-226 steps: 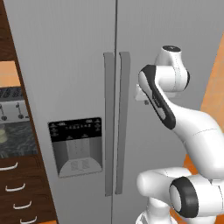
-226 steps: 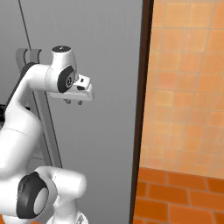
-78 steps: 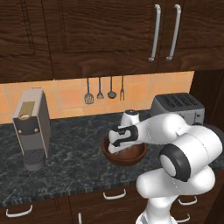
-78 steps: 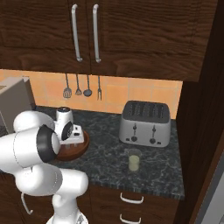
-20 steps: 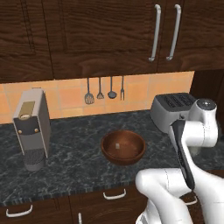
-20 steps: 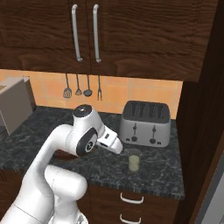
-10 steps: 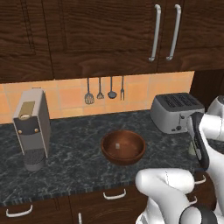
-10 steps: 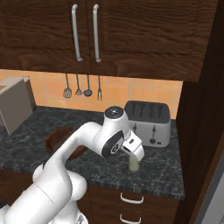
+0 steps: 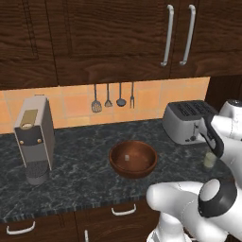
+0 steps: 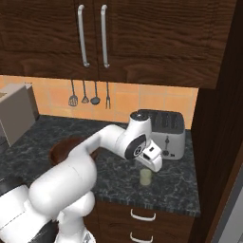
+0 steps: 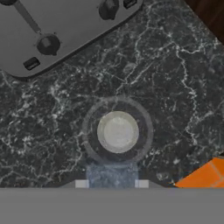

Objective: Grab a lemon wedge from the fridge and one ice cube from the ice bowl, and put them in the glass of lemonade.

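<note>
The glass of lemonade [image 11: 117,131] stands on the dark counter in front of the toaster, seen from straight above in the hand view. My gripper [image 11: 110,183] hangs just above it, shut on a whitish translucent ice cube [image 11: 111,174] held between the fingertips. From the right base view the gripper [image 10: 151,165] sits right over the glass [image 10: 145,176]. The ice bowl [image 9: 133,159] is at mid-counter with another ice cube [image 9: 126,158] inside; the glass [image 9: 209,159] is to its right. The lemon wedge is out of view, and only an edge of the fridge shows at the lower right of the right base view.
A grey toaster [image 9: 186,122] stands just behind the glass. A grey coffee machine [image 9: 33,139] is at the far left. Utensils [image 9: 113,97] hang on the tiled wall under dark cabinets. A tall dark wood panel [image 10: 220,118] bounds the counter on the right.
The arm has swung right from beside the ice bowl to above the glass, carrying the ice cube. The bowl and the glass have stayed put.
</note>
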